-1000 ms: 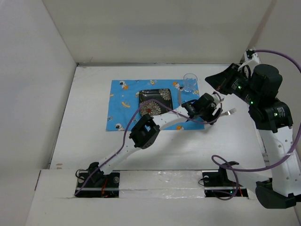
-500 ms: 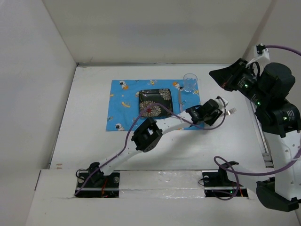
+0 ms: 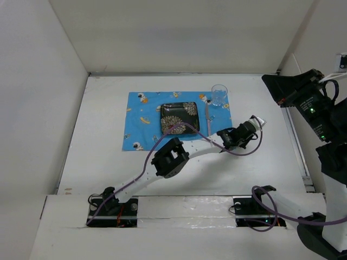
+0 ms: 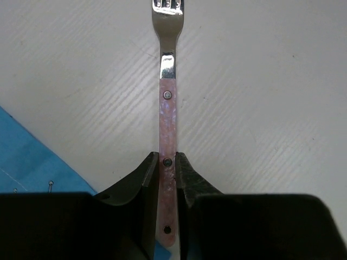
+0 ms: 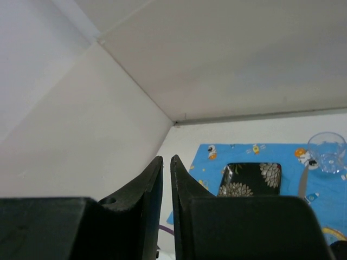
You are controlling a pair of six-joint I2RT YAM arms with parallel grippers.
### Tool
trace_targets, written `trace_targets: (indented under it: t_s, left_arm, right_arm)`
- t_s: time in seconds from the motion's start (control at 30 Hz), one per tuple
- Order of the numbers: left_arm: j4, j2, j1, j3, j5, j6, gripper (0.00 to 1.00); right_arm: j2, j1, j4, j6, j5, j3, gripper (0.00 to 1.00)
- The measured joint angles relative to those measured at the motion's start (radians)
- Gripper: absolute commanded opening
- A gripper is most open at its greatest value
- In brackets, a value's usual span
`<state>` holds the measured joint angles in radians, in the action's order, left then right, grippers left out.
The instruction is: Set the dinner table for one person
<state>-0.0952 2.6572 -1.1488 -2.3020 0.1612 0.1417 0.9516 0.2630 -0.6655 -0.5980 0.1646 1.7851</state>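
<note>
top view, counter: the white counter (image 3: 260, 168) is seen with a blue mat (image 3: 142, 122) laid on it. A dark flowery plate (image 3: 179, 116) and a knife (image 3: 207, 115) just right of it are set on the mat, with a glass (image 3: 219, 95) at its far right corner.
top view, left arm: the left arm (image 3: 195, 145) is stretched past the mat's right edge, over bare counter.
top view, right arm: the right arm (image 3: 312, 103) is rising high at the right side, well apart from everything.
left wrist, left jaws: pinched tight on the pink handle of a fork (image 4: 168, 108), tines pointed away, white counter behind it.
right wrist, right jaws: closed down to a thin slit, nothing held.
</note>
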Motion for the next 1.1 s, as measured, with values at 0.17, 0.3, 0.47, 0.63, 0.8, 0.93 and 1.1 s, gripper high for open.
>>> trace_targets:
  t_s: [0.17, 0.3, 0.47, 0.63, 0.8, 0.93, 1.1]
  left_arm:
    - [-0.030, -0.105, -0.011, 0.100, -0.053, 0.044, 0.00]
    - [-0.014, -0.331, -0.006, 0.280, -0.081, 0.091, 0.00]
    - [0.097, -0.833, 0.114, 0.664, -0.103, 0.183, 0.00]
    - [0.144, -1.299, 0.471, 1.045, -0.045, 0.282, 0.00]
    - [0.037, -1.520, 0.729, 1.342, -0.028, 0.321, 0.00]
    - [-0.027, -1.509, 0.781, 1.482, -0.062, 0.324, 0.00]
    - [-0.029, -1.418, 0.798, 1.537, -0.082, 0.323, 0.00]
  right_arm:
    - [0.014, 0.000, 0.003, 0.047, -0.058, 0.091, 0.17]
    - [0.039, 0.006, 0.008, 0.091, -0.125, 0.163, 0.13]
    - [-0.002, 0.007, 0.120, 0.104, -0.124, 0.012, 0.00]
    - [0.008, 0.008, 0.188, 0.097, -0.075, -0.219, 0.00]
    - [0.076, 0.020, 0.214, 0.083, -0.024, -0.416, 0.06]
    - [0.150, 0.034, 0.215, 0.077, 0.014, -0.482, 0.09]
    - [0.176, 0.054, 0.225, 0.078, 0.040, -0.508, 0.12]
